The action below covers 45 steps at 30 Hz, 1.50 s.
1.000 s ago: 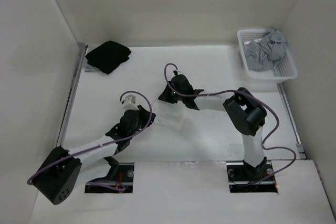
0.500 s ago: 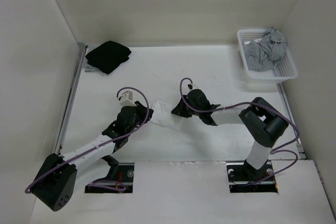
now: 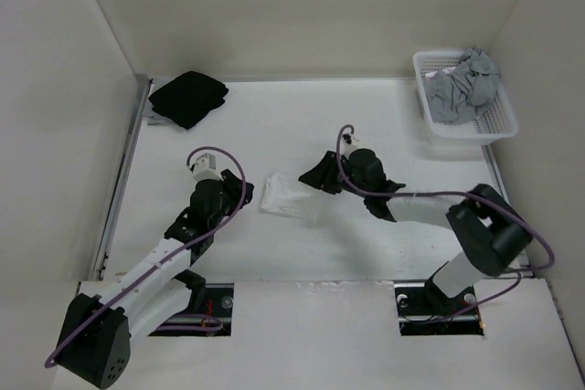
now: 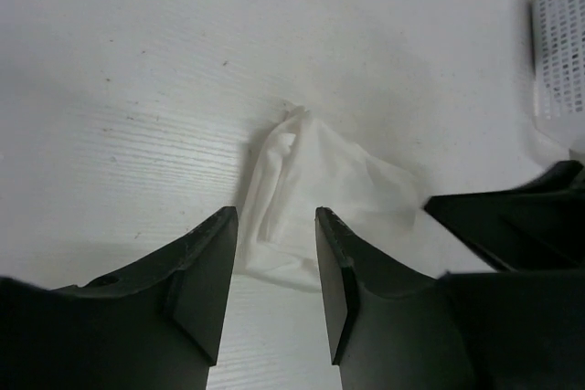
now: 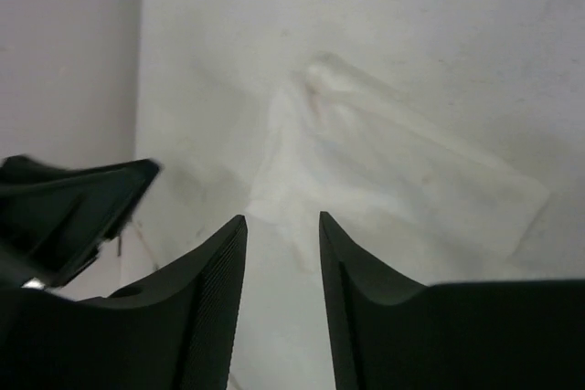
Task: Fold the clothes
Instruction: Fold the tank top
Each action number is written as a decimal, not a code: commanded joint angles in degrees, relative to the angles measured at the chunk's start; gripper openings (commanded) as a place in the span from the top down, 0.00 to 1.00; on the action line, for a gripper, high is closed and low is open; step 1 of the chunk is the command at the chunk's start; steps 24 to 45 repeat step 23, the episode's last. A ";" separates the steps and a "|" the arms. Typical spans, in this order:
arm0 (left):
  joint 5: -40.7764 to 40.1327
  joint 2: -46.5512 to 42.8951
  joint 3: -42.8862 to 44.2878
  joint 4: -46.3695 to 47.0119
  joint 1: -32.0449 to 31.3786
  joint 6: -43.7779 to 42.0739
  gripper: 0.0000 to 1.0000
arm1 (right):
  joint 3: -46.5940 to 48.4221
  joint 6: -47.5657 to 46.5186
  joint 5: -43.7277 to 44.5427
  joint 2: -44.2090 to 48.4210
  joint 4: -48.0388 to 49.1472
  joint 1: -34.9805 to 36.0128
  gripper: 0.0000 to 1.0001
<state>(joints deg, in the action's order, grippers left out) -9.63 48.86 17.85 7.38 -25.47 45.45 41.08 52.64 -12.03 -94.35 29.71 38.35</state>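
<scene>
Right, the white table (image 3: 384, 134) fills the whole floor of the scene, and tucked away in its far right corner sits a white mesh basket (image 3: 498, 125) with a crumpled grey bundle (image 3: 462, 84) inside, while a black cloth bundle (image 3: 187, 98) lies over in the far left corner, both well apart from the action. Now the centre of the table: the white garment (image 3: 291, 196) lies flat there, gathered into a compact, roughly rectangular packet, thin soft fabric, pale enough that it almost melts into the tabletop. From the left wrist camera it shows soft lengthwise creases and a small puckered peak at its far end; from the right wrist camera it looks like a smooth slab with one rounded, slightly bunched corner. No straps can be picked out in any view. It sits squarely between the two arms. The left gripper (image 3: 239, 191) hangs just beside the garment's left edge, its jaws spread apart with only the cloth on the table showing through the gap, nothing pinched. The right gripper (image 3: 320, 177) is just beside the garment's right end, its jaws likewise parted and clutching nothing. Whether either fingertip brushes the fabric cannot be told, and each wrist camera catches the other gripper's dark fingers at the edge of its view
</scene>
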 commanded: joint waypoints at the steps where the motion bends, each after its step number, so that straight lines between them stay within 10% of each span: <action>1: -0.04 -1.05 2.63 -3.51 1.26 -2.03 0.61 | -2.84 -1.57 -0.63 10.12 4.39 -0.25 0.55; 7: -0.13 -0.08 3.07 -6.14 1.87 -2.56 0.57 | -11.71 -7.28 4.02 26.46 0.26 -4.98 0.56; 11: 0.13 0.97 3.42 -7.90 4.94 -2.74 0.57 | -16.99 -9.66 9.64 35.62 -3.34 -8.68 0.97; 13: 0.57 1.93 3.51 -7.90 6.44 -2.74 0.57 | -18.14 -9.66 11.85 37.91 -5.01 -9.74 0.99; 23: 0.14 8.00 4.65 -4.57 5.48 -4.14 0.56 | -22.27 -11.25 17.22 38.01 -2.73 -12.38 0.47; 45: 0.14 8.00 4.65 -4.57 5.48 -4.14 0.56 | -22.27 -11.25 17.22 38.01 -2.73 -12.38 0.47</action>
